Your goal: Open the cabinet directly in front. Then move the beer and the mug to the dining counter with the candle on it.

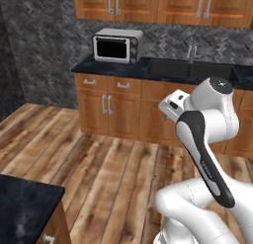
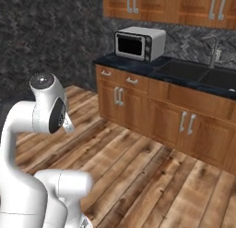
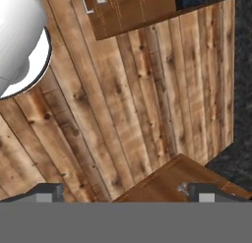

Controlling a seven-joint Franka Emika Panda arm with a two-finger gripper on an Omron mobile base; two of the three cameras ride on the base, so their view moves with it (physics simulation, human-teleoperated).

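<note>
- I am holding the hand (image 3: 126,193) wide, gripping nothing, pointing at the floor (image 3: 123,114);
- the cabinet (image 1: 163,3) is sitting at twelve o'clock, handles (image 1: 113,2) running vertically.

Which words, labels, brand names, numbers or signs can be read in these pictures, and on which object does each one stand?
No text can be read.
Arm: a small light marking runs along the dark forearm cover, too small and blurred to read.
Toaster oven: no readable brand or dial markings.
Cabinet, sink, wooden floor: no lettering or signs.
</note>
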